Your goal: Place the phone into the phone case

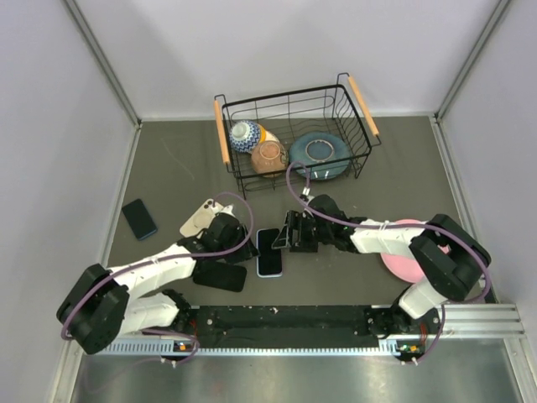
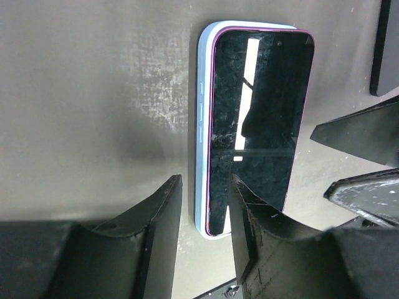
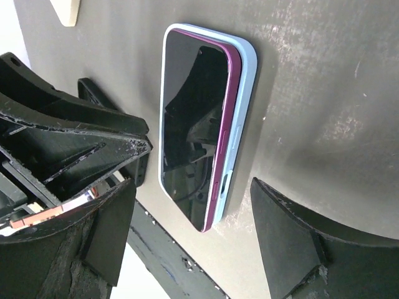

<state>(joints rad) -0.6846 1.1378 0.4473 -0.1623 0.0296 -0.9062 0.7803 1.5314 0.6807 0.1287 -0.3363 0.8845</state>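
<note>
Top external: basket (image 1: pixel 281 94) beyond phone (image 1: pixel 269 252)

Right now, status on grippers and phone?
Left gripper open, right gripper open, both beside the phone. It lies screen up in the case, one long edge looks raised. Nothing on top.

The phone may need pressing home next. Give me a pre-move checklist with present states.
1. Phone lying in case: ok.
2. Phone flush all round: not ok; its magenta edge stands proud along one long side.
3. Case flat on table: ok.
4. Left end effector open: ok.
5. Right end effector open: ok.
6. Left end effector clear of phone: cannot tell.
</note>
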